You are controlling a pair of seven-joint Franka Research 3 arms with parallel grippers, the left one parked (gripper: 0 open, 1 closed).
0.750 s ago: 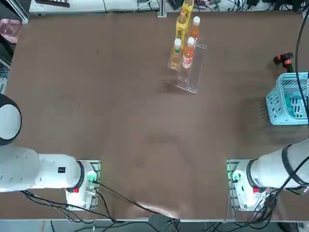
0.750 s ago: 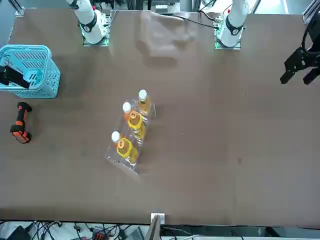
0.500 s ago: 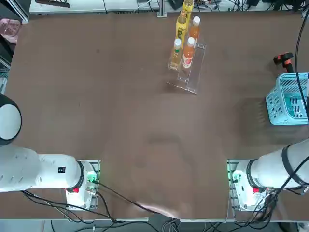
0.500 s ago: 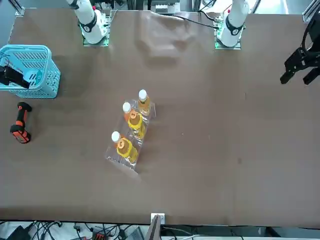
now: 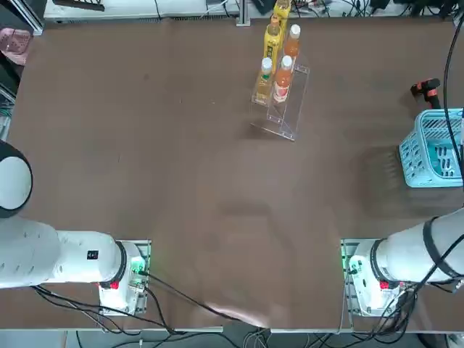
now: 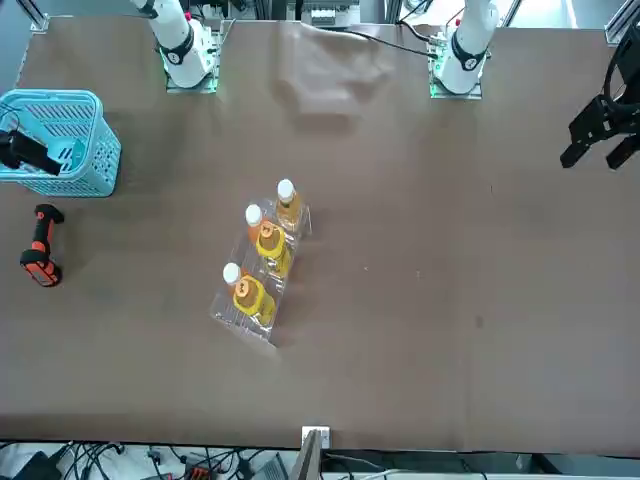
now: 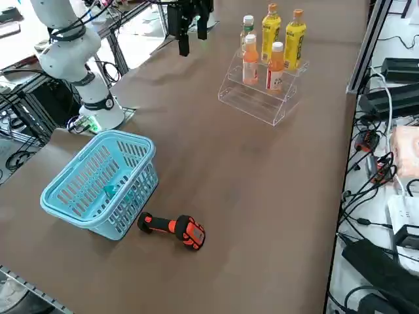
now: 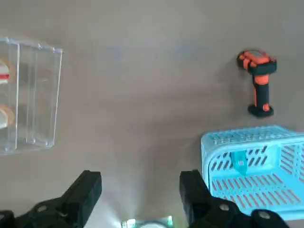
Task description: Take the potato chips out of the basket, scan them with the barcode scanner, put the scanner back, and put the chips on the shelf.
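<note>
Right gripper (image 8: 137, 194) held high above the table, clear of every object, jaws spread wide and empty, fingers (image 8: 84, 192) dark against the brown tabletop (image 8: 142, 95). Near the robot's right table edge: light-blue lattice basket (image 7: 98, 183), upright, open side up, long axis roughly square to that edge. Inside the basket, against the wall: potato chips (image 8: 240, 160), a slim teal packet seen through the lattice (image 7: 108, 190); apparently standing on end, long axis near vertical, though bars hide most of it, so the facing cannot be told. Just beyond the basket, apart from it: barcode scanner (image 7: 173, 227), black with orange parts, lying flat on the table; in the wrist view (image 8: 257, 80), orange head pointed away from the basket, black handle end toward it, long axis roughly square to the basket's nearest wall. Farther across the table, well apart from both: clear stepped shelf (image 5: 284, 109), long axis running obliquely away from the robot, low front step bare. On its steps: bottles (image 7: 275, 39), upright, orange and yellow, white and orange caps. In the front view, basket (image 6: 70, 140) and scanner (image 6: 40, 245) at the left edge, shelf (image 6: 255, 290) near table centre.
</note>
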